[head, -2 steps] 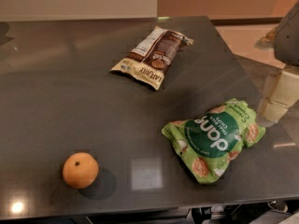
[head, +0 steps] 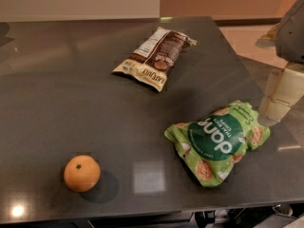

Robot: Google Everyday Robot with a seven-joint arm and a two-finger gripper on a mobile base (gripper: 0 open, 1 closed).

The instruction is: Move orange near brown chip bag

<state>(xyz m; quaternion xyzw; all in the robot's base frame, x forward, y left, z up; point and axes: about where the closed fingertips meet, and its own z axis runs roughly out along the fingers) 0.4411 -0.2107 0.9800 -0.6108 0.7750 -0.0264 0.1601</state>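
Observation:
The orange (head: 82, 173) is a small round fruit with a dark stem dot, resting near the front left of the dark table (head: 71, 94). The brown chip bag (head: 155, 57) lies flat at the back centre, dark brown in the middle with cream-yellow ends. My gripper (head: 281, 98) hangs at the right edge of the view, above the table's right side and just right of the green bag, far from the orange. It holds nothing that I can see.
A bright green snack bag (head: 218, 141) with a dark green circle and white lettering lies at the front right, between the gripper and the orange. The table's front edge runs just below the orange. Floor shows beyond the table's right edge.

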